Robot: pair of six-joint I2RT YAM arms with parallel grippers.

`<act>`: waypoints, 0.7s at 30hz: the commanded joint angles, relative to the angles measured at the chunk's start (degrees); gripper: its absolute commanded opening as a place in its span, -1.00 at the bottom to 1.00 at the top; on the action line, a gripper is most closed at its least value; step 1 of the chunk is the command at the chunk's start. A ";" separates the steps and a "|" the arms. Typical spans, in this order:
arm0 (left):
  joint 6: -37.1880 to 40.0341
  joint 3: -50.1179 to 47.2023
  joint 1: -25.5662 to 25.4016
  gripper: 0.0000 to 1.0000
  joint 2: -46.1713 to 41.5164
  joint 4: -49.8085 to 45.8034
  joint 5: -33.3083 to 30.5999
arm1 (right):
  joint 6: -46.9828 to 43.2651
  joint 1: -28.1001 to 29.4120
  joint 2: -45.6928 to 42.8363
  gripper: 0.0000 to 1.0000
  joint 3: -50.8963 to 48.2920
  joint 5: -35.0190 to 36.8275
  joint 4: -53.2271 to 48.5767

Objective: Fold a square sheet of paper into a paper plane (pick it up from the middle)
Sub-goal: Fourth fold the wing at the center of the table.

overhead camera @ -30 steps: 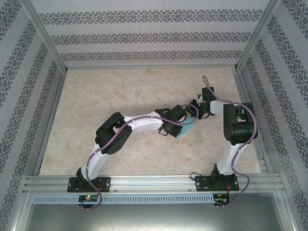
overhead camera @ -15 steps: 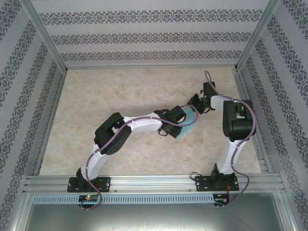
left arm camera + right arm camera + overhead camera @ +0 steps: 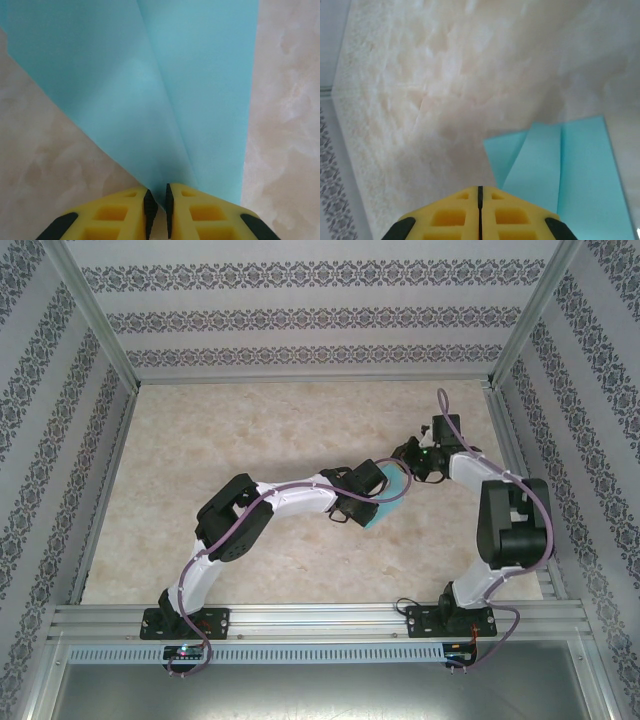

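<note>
Right of the middle of the tabletop [image 3: 250,440] the left claw [image 3: 159,200] is part shut around the square sheet of paper [image 3: 175,90] at its crease, the right claw [image 3: 480,192] pressed together and empty just beyond, and I'd fear that thin hold letting the sheet slip or skew the fold.

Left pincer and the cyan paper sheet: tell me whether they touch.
Touching. The left wrist view shows the left pincer part shut on the cyan paper sheet, its fingertips around the crease with a small gap between them.
</note>
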 commanded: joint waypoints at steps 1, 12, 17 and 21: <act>2.23 -6.10 1.14 -0.58 8.32 -11.74 -5.11 | -1.30 1.62 -0.33 -0.86 -3.79 -5.29 -1.64; 2.65 -5.14 1.12 -0.58 8.63 -11.45 -4.39 | 2.66 5.16 5.11 -0.91 -6.06 -10.95 3.03; 2.76 -5.26 1.16 -0.58 8.37 -11.67 -4.48 | 4.35 3.91 8.61 -0.92 -5.81 -11.05 5.99; 2.76 -5.58 1.11 -0.58 8.20 -11.39 -4.48 | 1.57 3.52 11.11 -0.93 -3.70 -10.98 1.89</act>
